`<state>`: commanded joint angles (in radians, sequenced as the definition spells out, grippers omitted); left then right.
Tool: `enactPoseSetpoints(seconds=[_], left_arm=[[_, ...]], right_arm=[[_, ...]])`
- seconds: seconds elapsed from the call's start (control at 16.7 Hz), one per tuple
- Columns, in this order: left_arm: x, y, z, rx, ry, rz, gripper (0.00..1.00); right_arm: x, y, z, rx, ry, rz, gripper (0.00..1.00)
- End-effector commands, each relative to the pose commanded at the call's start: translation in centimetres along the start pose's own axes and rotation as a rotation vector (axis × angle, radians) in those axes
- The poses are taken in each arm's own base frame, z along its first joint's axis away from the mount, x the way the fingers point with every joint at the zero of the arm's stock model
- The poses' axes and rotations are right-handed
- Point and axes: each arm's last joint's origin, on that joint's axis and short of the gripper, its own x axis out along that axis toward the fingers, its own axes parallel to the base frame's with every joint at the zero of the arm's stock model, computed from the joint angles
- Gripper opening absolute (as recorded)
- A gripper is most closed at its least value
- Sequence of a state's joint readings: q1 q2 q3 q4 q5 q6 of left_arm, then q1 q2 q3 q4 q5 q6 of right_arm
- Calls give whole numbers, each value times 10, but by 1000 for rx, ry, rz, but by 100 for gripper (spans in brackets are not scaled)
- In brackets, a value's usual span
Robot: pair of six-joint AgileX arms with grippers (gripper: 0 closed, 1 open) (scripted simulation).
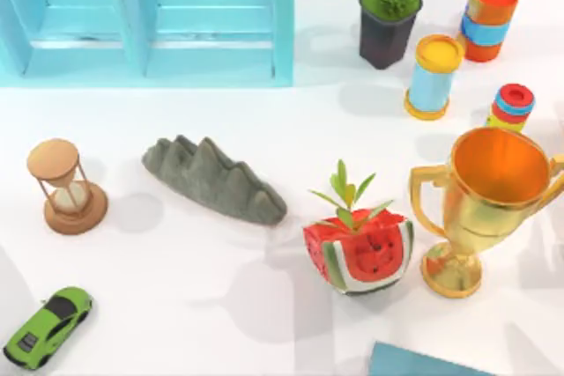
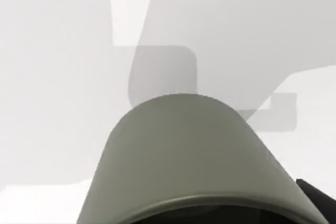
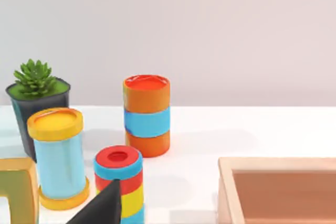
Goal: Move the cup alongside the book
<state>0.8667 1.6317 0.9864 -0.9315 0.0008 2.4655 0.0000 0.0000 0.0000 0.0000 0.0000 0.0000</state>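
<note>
Table, top view, left to right:
- wooden hourglass (image 1: 66, 187), green toy car (image 1: 48, 327) at the left edge
- large light-blue cabinet (image 1: 150, 19) at the back
- grey ridged rock-like piece (image 1: 214, 180) mid-table
- watermelon-slice planter with a green sprig (image 1: 359, 251)
- flat teal-blue book (image 1: 414, 362), corner only, at the near edge, right of centre
- black pot with a succulent (image 1: 386, 22), yellow-capped blue cylinder (image 1: 432, 77), orange-and-blue cylinder (image 1: 489, 17), small red-topped striped cylinder (image 1: 511, 105) at back right
- shiny gold trophy with two handles (image 1: 487, 209), upright at the right, near the book but behind it
- cup: plain grey-green, close up at the left gripper, seen only in the left wrist view

Arms: whether the left or right gripper is open or holding anything, I cannot tell. A dark wedge (image 3: 105, 205) in the right wrist view may belong to the right gripper.

Handling (judgement): the cup is rigid and probably slick. Take it by the wall or rim, and keep it vertical.
</note>
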Motion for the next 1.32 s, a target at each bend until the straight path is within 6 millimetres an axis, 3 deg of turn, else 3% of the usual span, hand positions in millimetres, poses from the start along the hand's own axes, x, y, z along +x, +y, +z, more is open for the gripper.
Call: enactPoseSetpoints(seconds=[0.24, 0.6, 0.72, 0.96, 1.32], left_arm=[[-23, -1, 1, -6, 5, 4, 0], [-22, -1, 1, -6, 2, 3, 0], [-22, 7, 5, -12, -16, 6, 0], [-25, 42, 38, -40, -66, 15, 0], [-30, 86, 119, -229, -129, -20, 0]], right_arm=[[0, 0, 0, 0, 0, 0, 100], [0, 0, 0, 0, 0, 0, 100], [0, 0, 0, 0, 0, 0, 100], [0, 0, 0, 0, 0, 0, 100], [0, 0, 0, 0, 0, 0, 100]])
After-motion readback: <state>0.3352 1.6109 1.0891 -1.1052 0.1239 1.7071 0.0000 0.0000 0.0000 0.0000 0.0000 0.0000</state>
